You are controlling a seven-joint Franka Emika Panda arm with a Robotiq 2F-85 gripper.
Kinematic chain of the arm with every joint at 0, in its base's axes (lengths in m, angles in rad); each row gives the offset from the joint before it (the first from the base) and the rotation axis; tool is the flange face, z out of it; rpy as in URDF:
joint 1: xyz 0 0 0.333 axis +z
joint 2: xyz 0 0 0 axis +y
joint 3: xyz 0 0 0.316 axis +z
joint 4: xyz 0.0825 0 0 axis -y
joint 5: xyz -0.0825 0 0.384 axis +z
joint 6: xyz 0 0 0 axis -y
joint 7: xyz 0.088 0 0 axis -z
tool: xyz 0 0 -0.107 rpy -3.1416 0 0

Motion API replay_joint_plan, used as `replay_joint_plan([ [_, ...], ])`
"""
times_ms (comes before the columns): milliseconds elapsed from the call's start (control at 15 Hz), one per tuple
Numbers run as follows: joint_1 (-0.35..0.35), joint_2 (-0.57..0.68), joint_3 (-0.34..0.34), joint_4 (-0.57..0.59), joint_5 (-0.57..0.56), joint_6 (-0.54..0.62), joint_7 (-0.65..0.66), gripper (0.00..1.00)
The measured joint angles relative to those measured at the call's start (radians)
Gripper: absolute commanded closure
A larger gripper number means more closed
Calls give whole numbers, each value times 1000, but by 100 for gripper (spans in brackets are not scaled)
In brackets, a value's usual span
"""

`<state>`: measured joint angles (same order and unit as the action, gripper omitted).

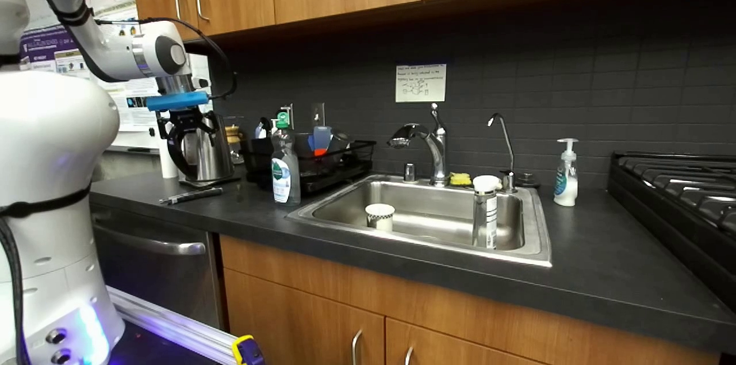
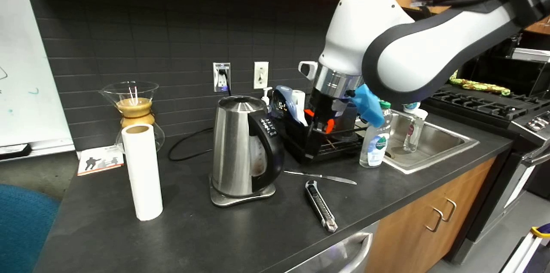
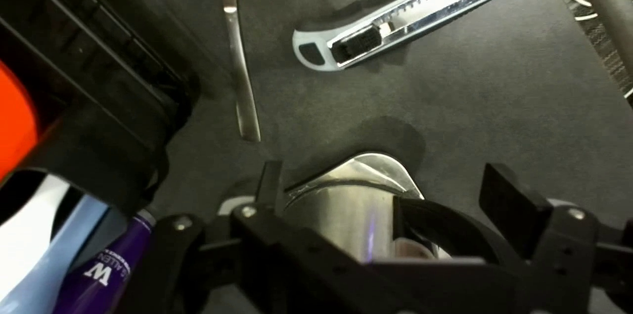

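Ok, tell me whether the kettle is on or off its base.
On: in an exterior view, the kettle stands upright with its bottom resting on the silver base.

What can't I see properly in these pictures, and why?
Part of the kettle: wrist view, behind the hand.
Words on the note: in an exterior view, too small.
Bottom of the cup: in an exterior view, behind the sink's rim.
Rest of the purple thing: wrist view, cut off by the bottom edge.
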<state>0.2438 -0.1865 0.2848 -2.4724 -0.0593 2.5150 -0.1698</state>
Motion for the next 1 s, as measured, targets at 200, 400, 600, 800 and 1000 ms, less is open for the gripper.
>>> replay_joint_plan([
  [200,1,-44,26,-17,-28,-41,160,0],
  [400,-4,-68,60,-24,-102,-102,359,0],
  [600,-20,-70,86,-25,-178,-194,543,0],
  [800,-32,-68,100,-24,-207,-274,675,0],
  [1000,-26,-60,103,-21,-151,-307,729,0],
])
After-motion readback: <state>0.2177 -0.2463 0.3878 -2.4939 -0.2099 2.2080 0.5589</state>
